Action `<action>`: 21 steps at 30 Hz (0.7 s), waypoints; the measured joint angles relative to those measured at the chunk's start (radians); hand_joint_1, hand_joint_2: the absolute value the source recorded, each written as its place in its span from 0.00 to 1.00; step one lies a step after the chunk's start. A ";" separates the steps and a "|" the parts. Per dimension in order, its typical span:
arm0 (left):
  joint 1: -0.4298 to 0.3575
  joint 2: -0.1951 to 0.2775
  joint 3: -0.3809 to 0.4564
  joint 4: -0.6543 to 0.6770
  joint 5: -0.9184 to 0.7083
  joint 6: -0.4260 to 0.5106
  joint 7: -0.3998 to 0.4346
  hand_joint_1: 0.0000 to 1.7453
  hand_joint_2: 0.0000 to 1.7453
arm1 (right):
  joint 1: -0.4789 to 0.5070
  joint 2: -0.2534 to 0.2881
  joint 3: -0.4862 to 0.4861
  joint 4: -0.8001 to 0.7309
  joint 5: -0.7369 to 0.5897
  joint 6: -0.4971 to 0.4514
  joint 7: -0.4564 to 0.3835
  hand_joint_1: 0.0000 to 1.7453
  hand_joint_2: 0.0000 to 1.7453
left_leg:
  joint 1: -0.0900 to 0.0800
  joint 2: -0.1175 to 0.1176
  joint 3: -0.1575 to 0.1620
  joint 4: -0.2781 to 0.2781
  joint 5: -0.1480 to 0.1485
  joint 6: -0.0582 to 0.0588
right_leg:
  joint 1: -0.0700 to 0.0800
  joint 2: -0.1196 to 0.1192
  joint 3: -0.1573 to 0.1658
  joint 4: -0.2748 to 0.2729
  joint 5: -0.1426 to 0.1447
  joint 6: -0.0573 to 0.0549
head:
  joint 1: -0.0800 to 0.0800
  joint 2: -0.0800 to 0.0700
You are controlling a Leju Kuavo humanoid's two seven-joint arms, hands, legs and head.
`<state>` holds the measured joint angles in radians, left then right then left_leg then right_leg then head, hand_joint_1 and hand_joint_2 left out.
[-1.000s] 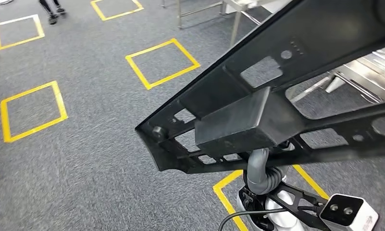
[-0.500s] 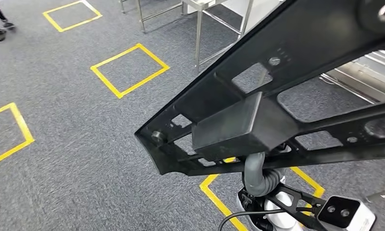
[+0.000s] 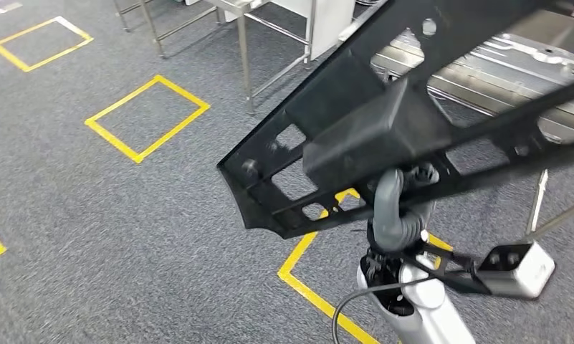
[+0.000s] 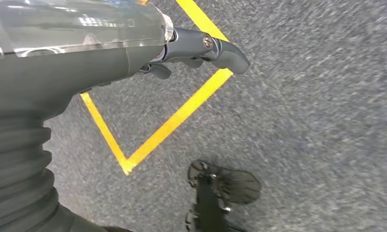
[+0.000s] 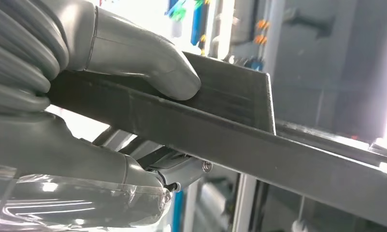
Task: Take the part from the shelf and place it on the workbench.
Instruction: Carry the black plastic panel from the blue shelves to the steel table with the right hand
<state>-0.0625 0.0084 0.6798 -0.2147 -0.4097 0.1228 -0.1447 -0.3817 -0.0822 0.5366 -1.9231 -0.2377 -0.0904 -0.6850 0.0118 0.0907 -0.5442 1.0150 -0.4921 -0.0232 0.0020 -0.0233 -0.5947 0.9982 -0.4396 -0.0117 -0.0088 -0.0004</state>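
**Head view: one black part held aloft over the carpet**

Head view shows one part (image 3: 413, 107), a long black frame with cut-out windows and a boxy block at its middle, running from the centre of the frame up to the upper right. It is off the shelf and in the air, carried above the grey carpet (image 3: 126, 236). One right hand (image 3: 398, 208) reaches up under the block from the lower centre, its grey ribbed cover just below the frame. In the right wrist view that hand (image 5: 109, 96) is clamped on the part (image 5: 239, 130): the thick thumb presses on one face of a flat bar, and the darker fingers (image 5: 181, 171) close against the opposite face.

One left hand (image 4: 133, 53) hangs over the carpet in the left wrist view, holding nothing; its visible dark fingers (image 4: 215, 48) lie fairly straight, touching nothing (how far they spread I cannot tell).

Four yellow tape squares are counted on the floor: one complete square (image 3: 147, 118) at upper left, one (image 3: 44, 39) at the top left corner, a corner at the left edge and a part-hidden one at lower centre. A steel surface (image 3: 499, 64) on thin legs stands at the upper right, partly hidden behind the part. A small white camera box (image 3: 520, 269) sits on a black bracket at lower right.
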 joint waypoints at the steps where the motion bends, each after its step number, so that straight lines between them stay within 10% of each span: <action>1: -0.002 -0.001 0.000 0.000 -0.002 0.001 0.001 0.00 1.00 | -0.014 -0.012 0.010 0.008 -0.007 -0.011 0.000 1.00 1.00 | 0.002 -0.023 -0.015 0.035 -0.022 -0.004 | -0.003 0.010 0.002 -0.005 0.003 -0.005 | 0.000 0.000; 4: 0.002 -0.002 0.000 0.000 -0.003 0.003 0.003 0.00 1.00 | -0.034 -0.037 0.036 0.035 -0.015 -0.019 -0.003 1.00 1.00 | 0.005 -0.079 -0.111 0.229 -0.111 -0.009 | -0.004 0.043 0.003 -0.006 0.005 -0.012 | 0.000 0.000; 6: 0.005 -0.003 0.000 0.000 -0.003 0.003 0.003 0.00 1.00 | -0.037 -0.051 0.046 0.049 -0.017 -0.021 -0.004 1.00 1.00 | 0.005 -0.083 -0.142 0.275 -0.104 -0.010 | -0.002 0.070 0.004 -0.003 0.004 -0.012 | 0.000 0.000; 10: 0.005 -0.004 0.000 0.000 -0.003 0.004 0.003 0.00 1.00 | -0.043 -0.063 0.056 0.061 -0.017 -0.021 -0.006 1.00 1.00 | 0.008 -0.123 -0.065 0.082 0.014 -0.004 | -0.003 0.112 0.005 0.006 -0.001 -0.005 | 0.000 0.000; 14: 0.004 -0.005 0.000 0.000 -0.002 0.006 0.003 0.00 1.00 | -0.052 -0.073 0.062 0.069 -0.017 -0.023 -0.010 1.00 1.00 | 0.007 -0.158 -0.029 -0.004 0.029 0.010 | -0.009 0.154 -0.011 0.012 0.001 0.017 | 0.000 0.000; 17: 0.002 -0.010 0.003 0.000 0.006 0.015 0.003 0.00 1.00 | -0.046 -0.084 0.063 0.070 -0.009 -0.015 -0.010 1.00 1.00 | 0.008 -0.122 -0.021 -0.016 0.036 0.031 | -0.008 0.111 -0.032 0.051 -0.023 0.032 | 0.000 0.000; 21: 0.014 -0.026 0.021 0.000 0.023 0.035 -0.013 0.00 1.00 | 0.048 -0.081 0.052 0.060 0.064 0.110 -0.012 1.00 1.00 | 0.005 -0.073 -0.013 -0.021 0.030 0.043 | -0.011 0.035 -0.146 0.279 -0.121 0.042 | 0.000 0.000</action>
<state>-0.0487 -0.0172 0.7010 -0.2144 -0.3869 0.1583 -0.1580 -0.3333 -0.1636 0.5891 -1.8628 -0.1740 0.0194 -0.6973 0.0169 0.0178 -0.5577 0.9944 -0.4623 0.0200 -0.0088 0.0118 -0.7404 1.2771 -0.5609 0.0304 -0.0086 -0.0004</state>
